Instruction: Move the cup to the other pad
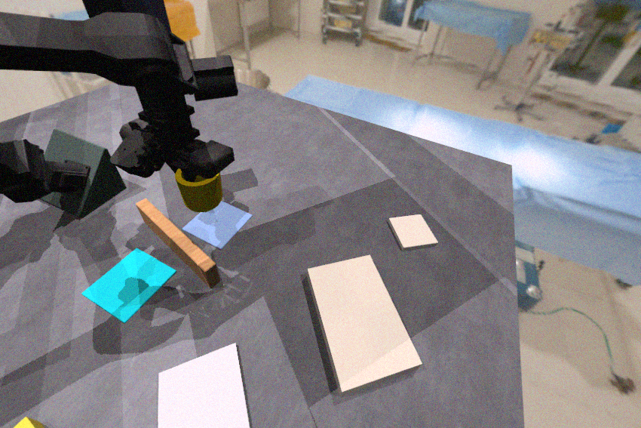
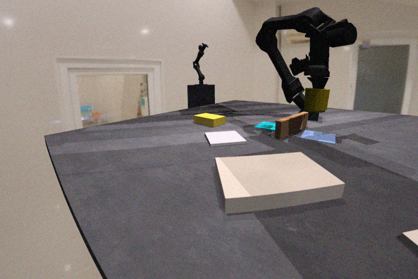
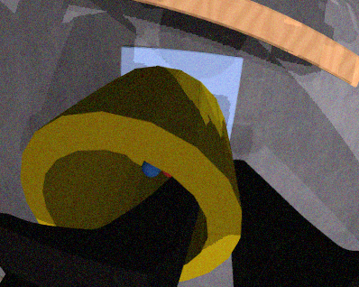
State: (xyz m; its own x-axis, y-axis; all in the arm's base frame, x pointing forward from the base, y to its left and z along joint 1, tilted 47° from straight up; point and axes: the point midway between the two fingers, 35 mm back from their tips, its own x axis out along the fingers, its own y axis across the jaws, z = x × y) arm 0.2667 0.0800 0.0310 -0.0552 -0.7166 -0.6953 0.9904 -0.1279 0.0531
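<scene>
Behind the dark worktop [image 1: 299, 149] [image 2: 139, 202] stand pale walls; from the top, the end effector [image 1: 198, 172] [image 2: 317, 88] [image 3: 218, 168] grips the cup [image 1: 200, 192] [image 2: 316, 100] [image 3: 124, 131]; outside, the wooden barrier [image 1: 179, 241] [image 2: 292, 124] [image 3: 223, 13] stands below it, wanting a high, level crossing; at the wrist, marbles [image 3: 151, 169] show inside.
</scene>
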